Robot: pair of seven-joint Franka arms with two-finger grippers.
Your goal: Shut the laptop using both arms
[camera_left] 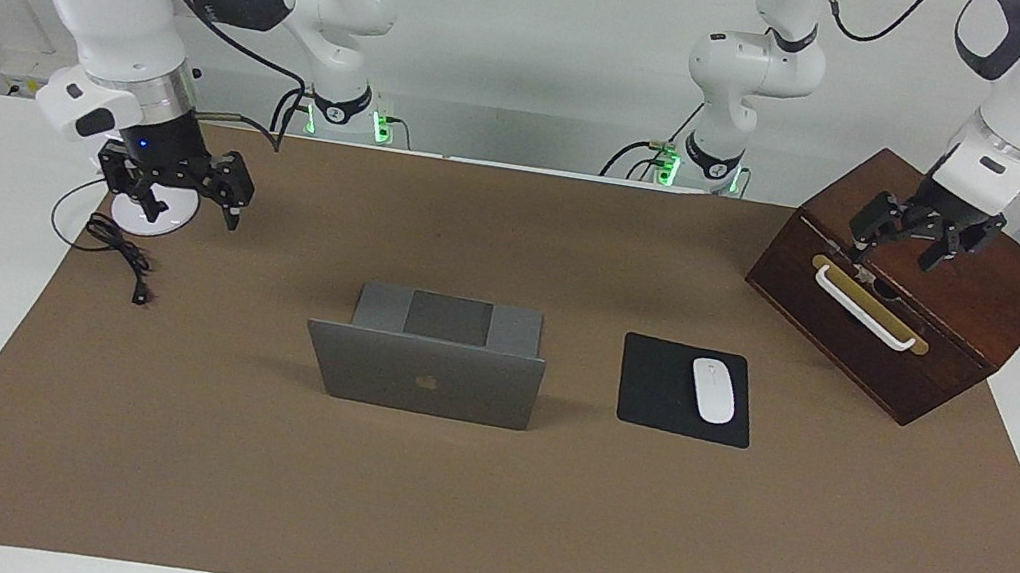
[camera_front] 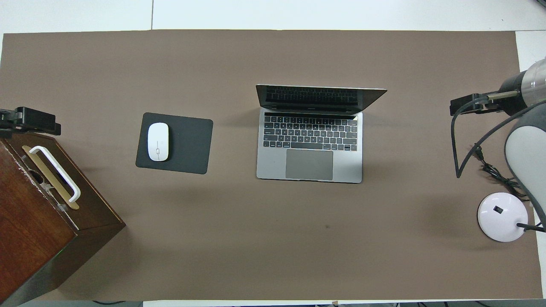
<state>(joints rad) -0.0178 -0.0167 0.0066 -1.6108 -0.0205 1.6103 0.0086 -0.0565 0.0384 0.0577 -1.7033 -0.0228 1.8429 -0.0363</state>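
The laptop (camera_left: pixel 427 365) stands open near the middle of the bench (camera_left: pixel 474 524), lid upright with its apple logo turned away from the robots; that logo is the only mark I can read. The keyboard faces the arms, so the lid's free edge is what a closing push must meet, probably from above and tipping it toward the robots.

The right end effector (camera_left: pixel 180 195) hangs well beyond a white round base (camera_left: pixel 151 218) with a black cable (camera_left: pixel 121 254) at the right arm's end of the bench; its fingers stand apart. The laptop lies well apart from it, toward the bench's middle.

The left end effector (camera_left: pixel 905 247) hovers over the wooden box (camera_left: pixel 913 296), just above the white handle (camera_left: pixel 866 307), fingers spread, holding nothing. From it, the laptop is well apart toward the middle, with the mouse (camera_left: pixel 713 390) on its pad (camera_left: pixel 656 389) between them.

Both arms appear parked wide, leaving the laptop untouched; the closing has not begun.
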